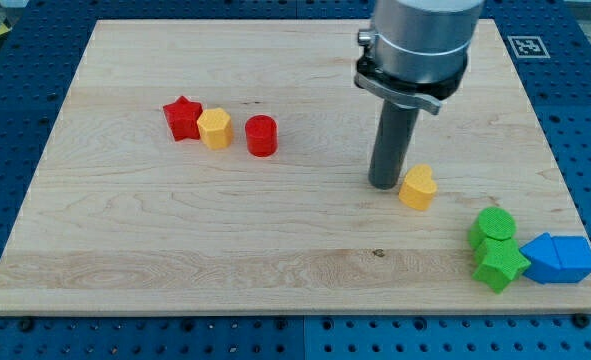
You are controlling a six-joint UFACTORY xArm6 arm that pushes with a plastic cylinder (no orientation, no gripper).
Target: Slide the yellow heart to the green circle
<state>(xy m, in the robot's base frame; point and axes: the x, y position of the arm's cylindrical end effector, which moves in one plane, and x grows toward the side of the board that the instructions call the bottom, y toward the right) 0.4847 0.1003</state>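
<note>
The yellow heart (418, 187) lies on the wooden board right of centre. My tip (385, 184) stands just to its left, touching or nearly touching it. The green circle (495, 224) lies lower right of the heart, near the board's right bottom corner, about a block's width away from the heart.
A green star (500, 264) sits right below the green circle. Two blue blocks (560, 259) lie to its right at the board's edge. A red star (182, 118), a yellow hexagon (214, 129) and a red cylinder (261, 135) stand in a row at the upper left.
</note>
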